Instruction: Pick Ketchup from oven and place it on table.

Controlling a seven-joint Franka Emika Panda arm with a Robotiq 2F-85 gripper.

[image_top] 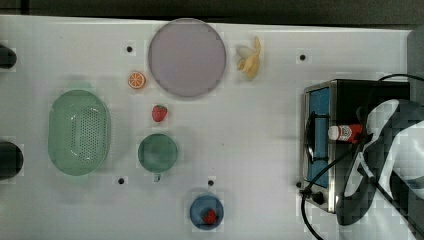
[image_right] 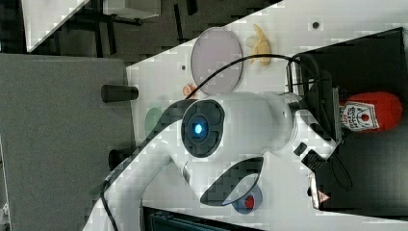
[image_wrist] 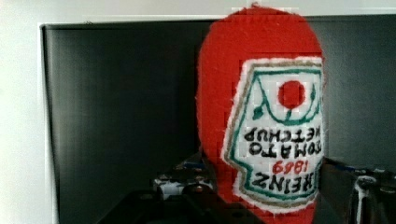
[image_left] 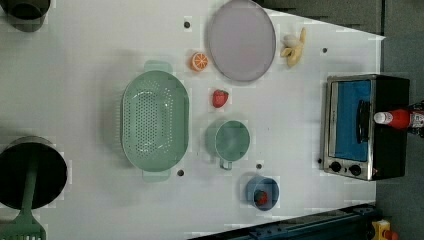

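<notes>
Red fabric with a white label: the ketchup [image_top: 345, 133] lies on its side on the black top of the oven [image_top: 350, 92], its white cap out over the blue glass door and its base toward the oven's rear. In the right view the arm's wrist meets the bottle at its neck end, and the wrist view has the labelled body [image_wrist: 261, 121] directly ahead over the dark top panel. The gripper [image_right: 334, 115] sits at the bottle, and its fingers are clamped on it.

The oven stands at the table [image_top: 250, 150] edge on the top view's right, door shut and facing the open white surface.

Step in hand, as judged: the pick, with the tool at grasp position on the bottle. The place step is not yet done.

Next move requires:
- a continued hold on the bottle;
- a lift clear of the oven top and handle;
- travel out over the bare white area in front of the door.

That area is well apart from the green cup [image_top: 157, 152], strawberry [image_top: 159, 113], lilac plate [image_top: 187, 57], banana [image_top: 251, 60], green colander [image_top: 79, 132] and blue bowl [image_top: 206, 210].
</notes>
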